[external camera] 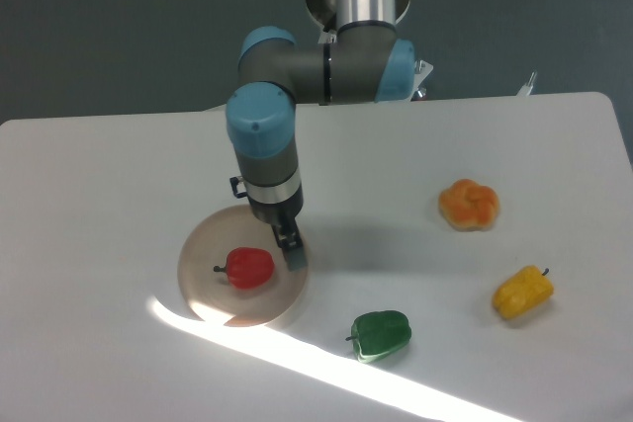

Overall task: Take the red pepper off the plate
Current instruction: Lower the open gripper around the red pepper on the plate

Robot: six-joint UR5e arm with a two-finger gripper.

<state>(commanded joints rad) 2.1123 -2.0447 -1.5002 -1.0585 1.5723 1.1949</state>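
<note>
Red pepper [249,268] lies sideways on the plate [203,244] — glossy, light, likely slippery — grasp across its body; gripper [293,252] just right of it, closure state indeterminable.

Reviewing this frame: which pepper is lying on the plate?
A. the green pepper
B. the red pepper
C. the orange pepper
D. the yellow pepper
B. The red pepper lies on the plate, with the end effector just to its right; the green pepper, yellow pepper and orange pepper all rest on the table off the plate.
</note>
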